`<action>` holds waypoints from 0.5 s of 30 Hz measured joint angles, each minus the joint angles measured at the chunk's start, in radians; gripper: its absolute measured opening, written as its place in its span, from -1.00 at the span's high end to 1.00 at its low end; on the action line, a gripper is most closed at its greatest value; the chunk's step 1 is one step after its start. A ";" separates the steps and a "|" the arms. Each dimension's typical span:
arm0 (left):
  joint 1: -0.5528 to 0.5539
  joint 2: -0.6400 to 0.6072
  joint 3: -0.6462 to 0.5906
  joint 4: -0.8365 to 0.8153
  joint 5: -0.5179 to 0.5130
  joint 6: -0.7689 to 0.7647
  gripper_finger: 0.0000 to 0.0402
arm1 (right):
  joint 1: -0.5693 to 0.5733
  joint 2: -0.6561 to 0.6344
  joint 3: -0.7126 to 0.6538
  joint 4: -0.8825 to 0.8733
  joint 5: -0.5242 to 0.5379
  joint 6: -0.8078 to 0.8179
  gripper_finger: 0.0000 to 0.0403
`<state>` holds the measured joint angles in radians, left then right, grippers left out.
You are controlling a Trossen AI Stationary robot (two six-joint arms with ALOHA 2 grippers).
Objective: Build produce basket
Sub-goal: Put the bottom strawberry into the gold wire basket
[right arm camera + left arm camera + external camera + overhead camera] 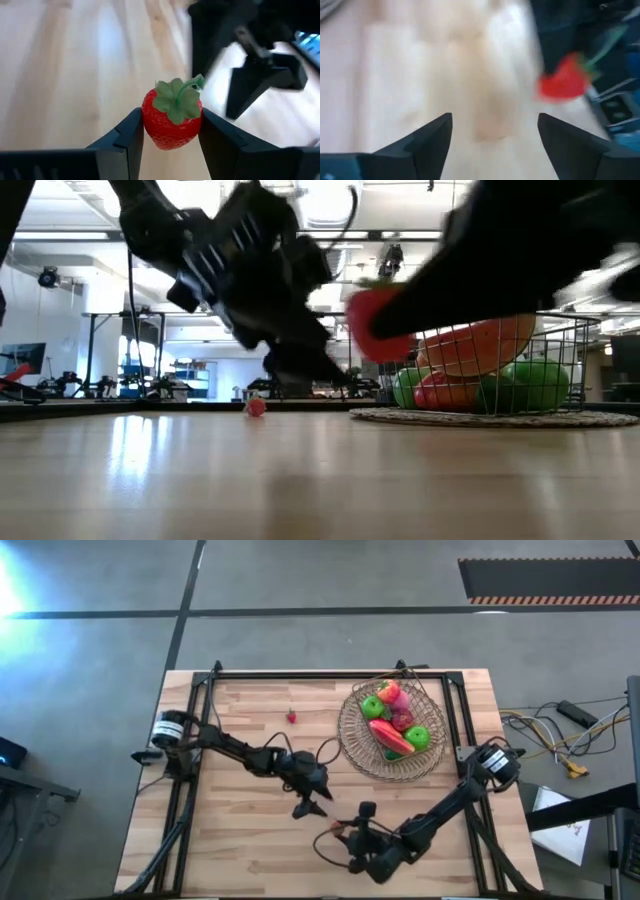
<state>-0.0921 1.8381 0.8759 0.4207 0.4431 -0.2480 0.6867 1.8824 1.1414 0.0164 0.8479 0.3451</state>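
Grey concrete floor surrounds a pale wooden table [250, 840], which has a black frame on top.

Basket [352, 735]: round, shallow, tan wire, on the table's far right part. It holds the gathered produce: two green apples [371, 707], a long red pepper [391, 736], an orange-red piece and a pinkish piece among them. In the low view the same heap shows behind the wire wall, green and red rounded shapes stacked together.

Left arm: reaches from the table's left edge toward the middle. Left gripper [312, 802] hangs over bare wood near the table's centre, fingers [427, 137] spread wide with nothing between them.

Right arm: comes from the right edge and bends back toward the near middle. Right gripper [171, 131] is over the near part of the table, just beside the left gripper, its fingers pinching a strawberry [172, 117] from both sides. The fruit sits upright, green leaf cap and stem on top, and is held clear of the wood, well apart from the basket.

Second strawberry [292, 717]: tiny, red, lying alone on the far middle of the table, left of the basket and not touching it.
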 joint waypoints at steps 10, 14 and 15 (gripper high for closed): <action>0.013 -0.002 -0.047 -0.063 -0.198 0.000 -0.46 | 0.121 -0.048 -0.001 -0.302 0.053 0.411 0.27; -0.030 -0.002 -0.085 0.017 -0.309 0.000 -0.46 | 0.148 -0.122 -0.001 -0.501 0.111 0.606 0.27; -0.042 0.000 -0.094 0.049 -0.328 -0.001 -0.46 | 0.148 -0.150 -0.001 -0.563 0.117 0.666 0.27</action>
<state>-0.1337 1.8385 0.7820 0.4701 0.1148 -0.2488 0.8352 1.7320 1.1408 -0.5466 0.9651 1.0110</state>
